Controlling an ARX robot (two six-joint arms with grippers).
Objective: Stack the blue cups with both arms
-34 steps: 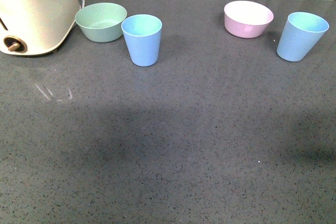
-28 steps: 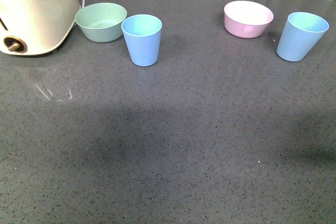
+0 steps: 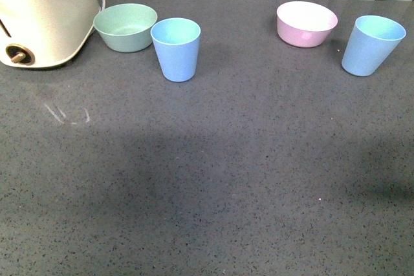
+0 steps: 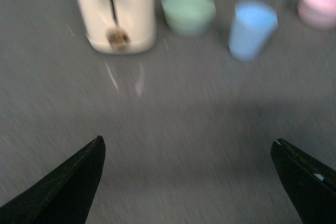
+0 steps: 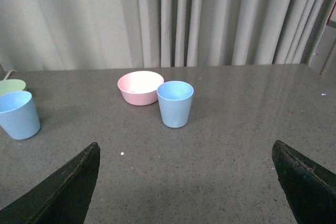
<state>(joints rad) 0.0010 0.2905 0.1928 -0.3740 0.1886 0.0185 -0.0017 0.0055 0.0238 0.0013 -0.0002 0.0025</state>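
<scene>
A dark grey speckled countertop [image 3: 226, 179] fills the front view, with a pale pleated curtain [image 5: 210, 19] hanging behind its far edge. A bulky cream appliance [image 3: 39, 11] with a small brown knob stands at the far left corner. Neither arm shows in the front view. In the blurred left wrist view the left gripper [image 4: 187, 141] has its two black jaws spread wide with only bare countertop between them, grasping nothing. The right gripper [image 5: 185, 145] is likewise wide apart and empty. The mint-green bowl [image 3: 126, 27] sits just beside the appliance, and the pink bowl [image 3: 306, 22] sits far right, well apart from it. The left blue cup [image 3: 176, 50] stands upright just beside the mint-green bowl, on its nearer right side. The right blue cup [image 3: 372, 45] stands upright near the pink bowl, at the right edge, so the two cups are well apart and unstacked
</scene>
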